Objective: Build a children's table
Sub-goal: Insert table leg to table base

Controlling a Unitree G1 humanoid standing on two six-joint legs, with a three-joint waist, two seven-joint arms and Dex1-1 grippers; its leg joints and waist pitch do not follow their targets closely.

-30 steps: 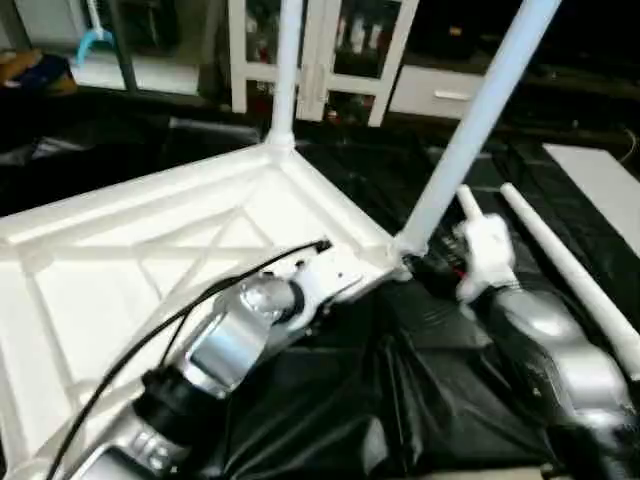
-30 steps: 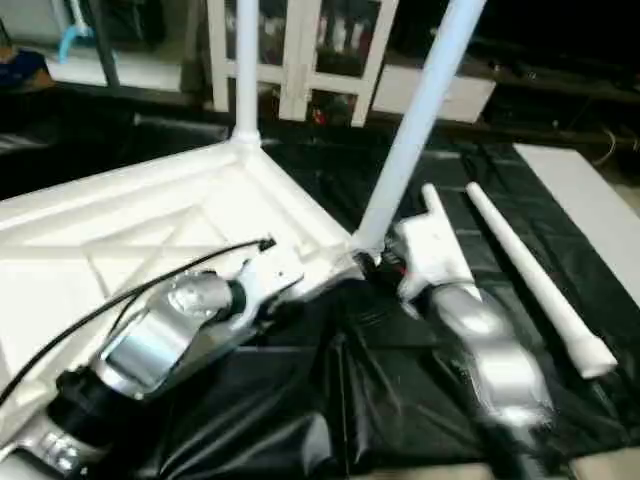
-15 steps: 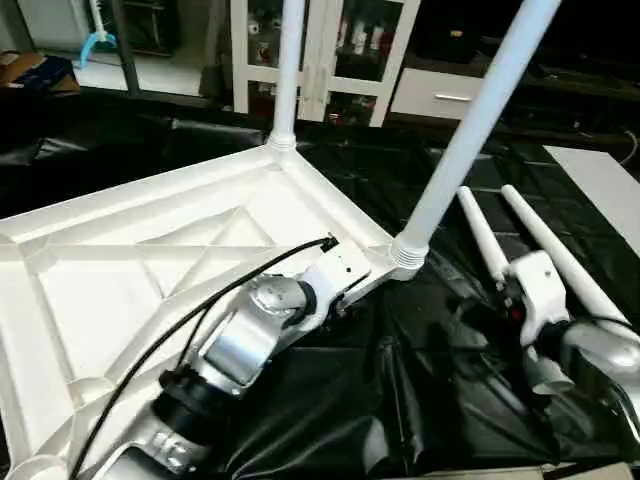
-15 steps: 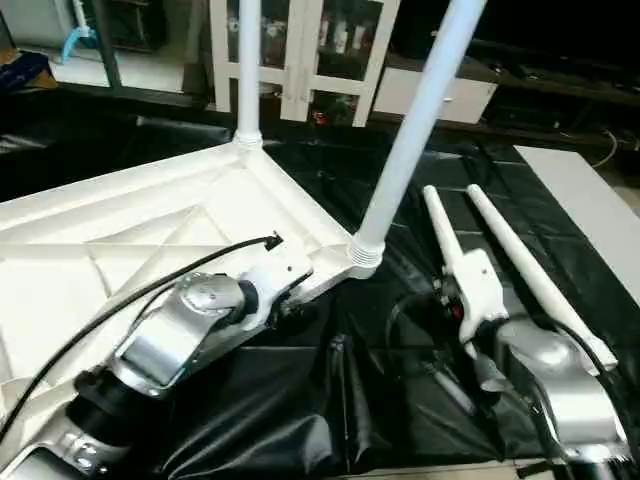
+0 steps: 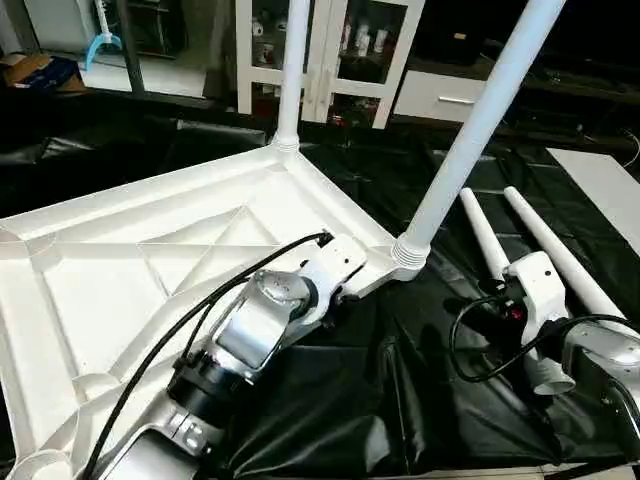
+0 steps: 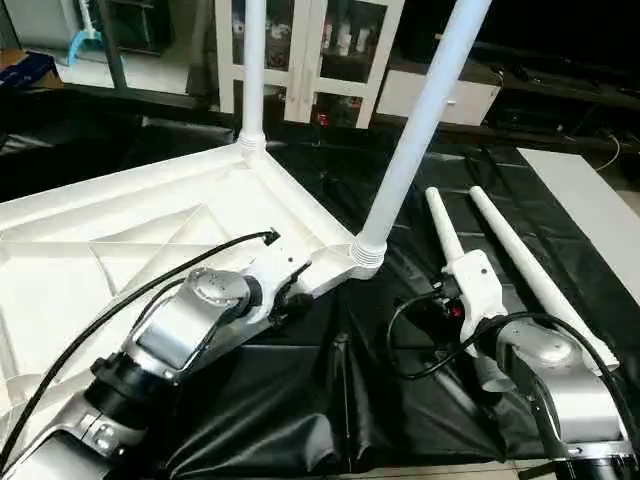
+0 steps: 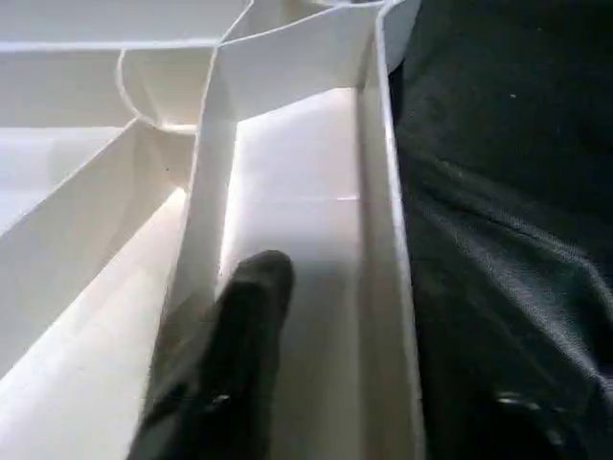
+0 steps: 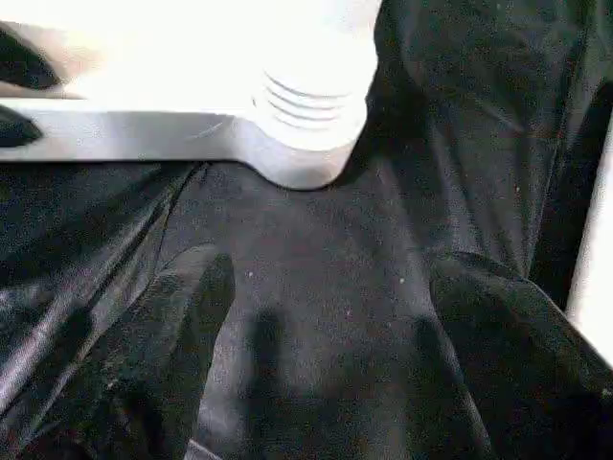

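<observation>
Two legs [image 5: 478, 120] in corner sockets [image 5: 408, 255] | two loose legs [image 6: 520, 262] | left hand [image 5: 340, 300] unclear | right hand [image 8: 316, 355] apart

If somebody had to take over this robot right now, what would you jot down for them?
Left gripper: at the near rim of the upturned table top, one black finger inside the rim; whether it grips is unclear.
Right gripper: fingers wide apart, empty, over the black sheet near the second leg's socket.
Done: two legs stand in corner sockets, the far leg and the nearer leg.
Left: two loose legs lie on the sheet beside the right arm; two left-side sockets unfilled.
</observation>
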